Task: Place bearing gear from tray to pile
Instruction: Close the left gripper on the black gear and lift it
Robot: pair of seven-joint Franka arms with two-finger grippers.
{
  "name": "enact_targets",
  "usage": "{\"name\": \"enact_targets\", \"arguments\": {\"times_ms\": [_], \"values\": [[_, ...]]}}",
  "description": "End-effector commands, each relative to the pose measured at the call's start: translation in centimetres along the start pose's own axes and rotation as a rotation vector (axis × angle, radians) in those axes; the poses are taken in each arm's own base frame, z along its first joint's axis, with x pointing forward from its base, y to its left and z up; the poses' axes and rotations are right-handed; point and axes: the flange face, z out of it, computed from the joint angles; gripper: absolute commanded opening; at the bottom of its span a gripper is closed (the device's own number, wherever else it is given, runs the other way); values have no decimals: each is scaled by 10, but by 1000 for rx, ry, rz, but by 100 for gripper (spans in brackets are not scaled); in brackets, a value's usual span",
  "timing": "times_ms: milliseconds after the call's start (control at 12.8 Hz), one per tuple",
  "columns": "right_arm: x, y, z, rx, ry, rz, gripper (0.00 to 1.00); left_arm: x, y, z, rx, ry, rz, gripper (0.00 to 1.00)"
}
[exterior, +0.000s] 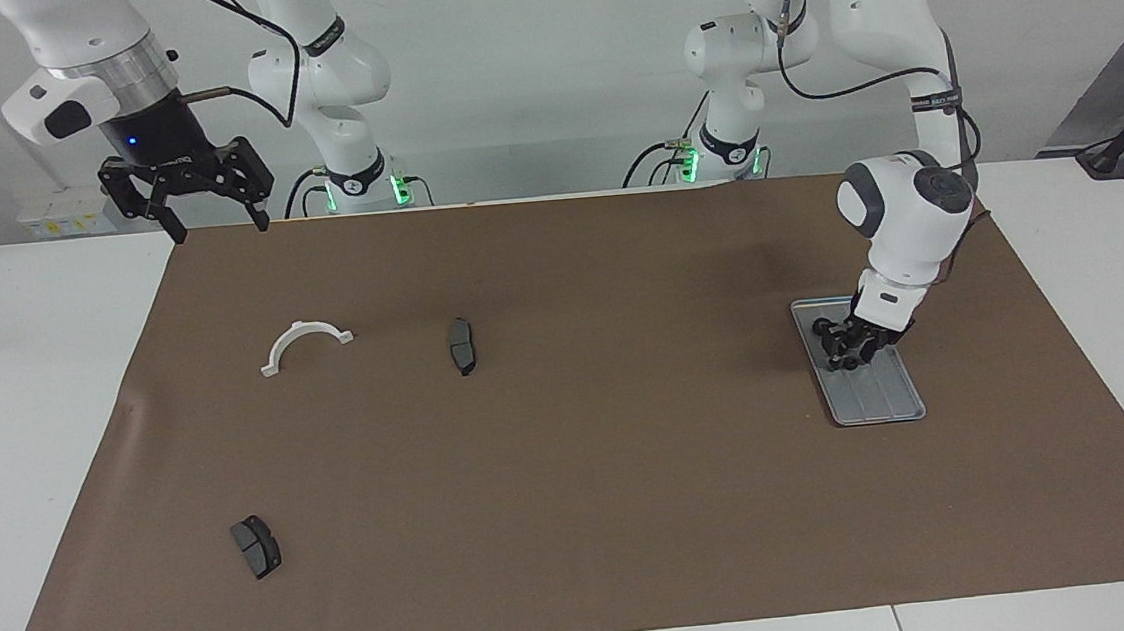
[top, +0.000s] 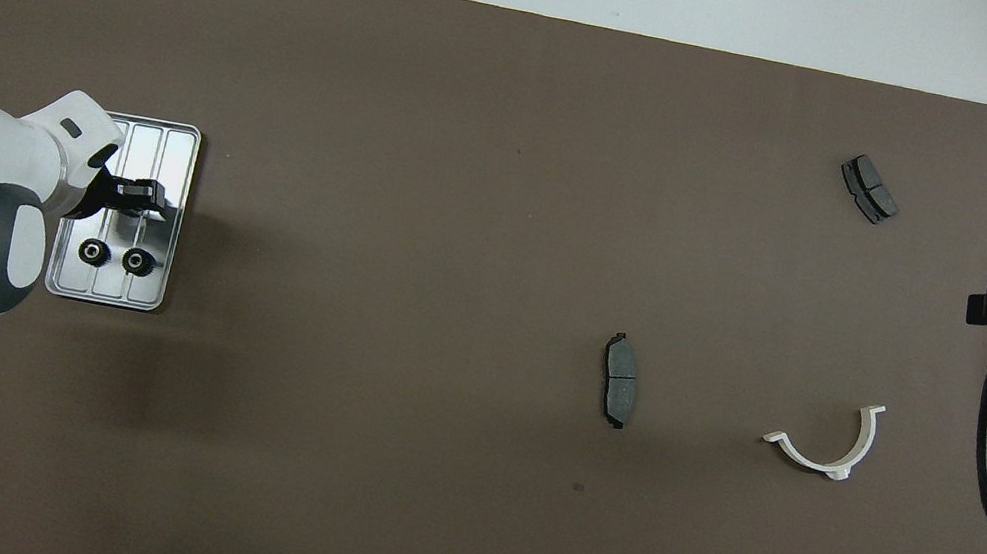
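Observation:
The grey ridged tray (exterior: pixel 885 398) (top: pixel 176 150) lies on the brown mat at the left arm's end of the table. My left gripper (exterior: pixel 844 357) (top: pixel 150 200) is down in the tray's middle, its fingers drawn in on a small black bearing gear that they mostly hide. Two more bearing gears (top: pixel 92 251) (top: pixel 138 260) sit side by side at the tray's end nearer the robots; one of them (exterior: pixel 822 327) shows in the facing view. My right gripper (exterior: pixel 219 229) hangs open and empty, high over the mat's edge on its own side. The pile is out of view.
A white half-ring (exterior: pixel 305 344) (top: pixel 824 447) and a dark brake pad (exterior: pixel 462 345) (top: pixel 617 392) lie toward the right arm's end. A second brake pad (exterior: pixel 256 546) (top: pixel 869 188) lies farther from the robots.

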Motion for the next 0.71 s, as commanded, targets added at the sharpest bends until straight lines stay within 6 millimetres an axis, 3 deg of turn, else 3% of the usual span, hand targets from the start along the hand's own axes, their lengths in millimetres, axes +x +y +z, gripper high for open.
{"name": "enact_targets", "arguments": {"times_ms": [0, 78, 392, 627], "values": [[-6, -1, -1, 8, -8, 13, 100, -2, 0, 3, 7, 14, 0, 8], [-6, -1, -1, 8, -8, 13, 100, -2, 0, 3, 7, 14, 3, 0], [-6, -1, -1, 8, -8, 13, 100, 7, 2, -14, 7, 4, 7, 0], [-6, -1, -1, 8, -8, 13, 100, 33, 11, -74, 5, -75, 0, 0]]}}
